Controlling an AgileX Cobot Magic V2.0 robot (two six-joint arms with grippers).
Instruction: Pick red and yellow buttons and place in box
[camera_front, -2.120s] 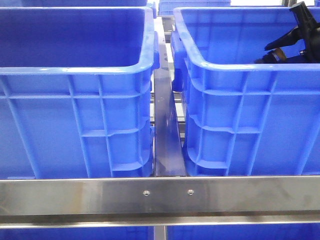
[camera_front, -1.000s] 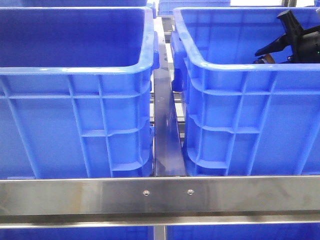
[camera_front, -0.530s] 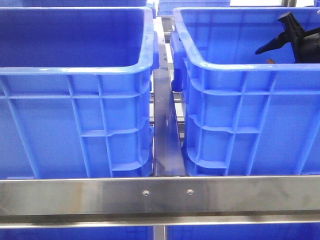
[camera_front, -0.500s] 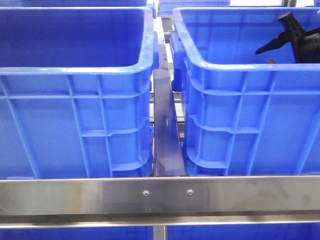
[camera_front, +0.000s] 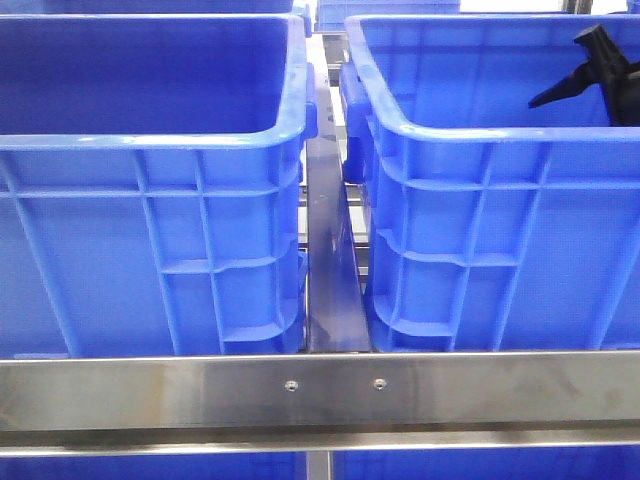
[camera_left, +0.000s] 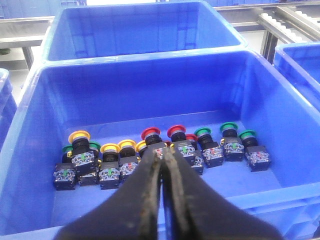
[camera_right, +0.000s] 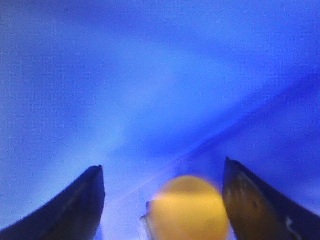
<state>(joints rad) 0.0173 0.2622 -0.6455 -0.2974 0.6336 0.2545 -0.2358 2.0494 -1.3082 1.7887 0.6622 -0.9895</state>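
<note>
Task judged early-to-mid: in the left wrist view a supply crate (camera_left: 145, 100) holds a row of push-buttons along its floor, w/ three red buttons (camera_left: 176, 133) and several yellow buttons (camera_left: 110, 148) not yet picked, plus green-capped ones (camera_left: 228, 128) that are not wanted. The left gripper (camera_left: 163, 165) is seen above that crate w/ its dark fingers pressed together, nothing between them. In the right wrist view, blurred, a yellow cap (camera_right: 189, 206) lies between the spread fingers of the right gripper (camera_right: 165, 200), apart from both; whether it rests on the blue floor or is dropping cannot be told. In the front view the right gripper is seen over the right-hand crate (camera_front: 480, 130), approx at rim height. So at least one yellow seems delivered; most are left. Materials: crates are moulded blue plastic, ribbed outside, smooth inside; caps are glossy, round, domed, on blocky black bodies w/ clear contact blocks; frame rail (camera_front: 320, 390) is brushed steel.
</note>
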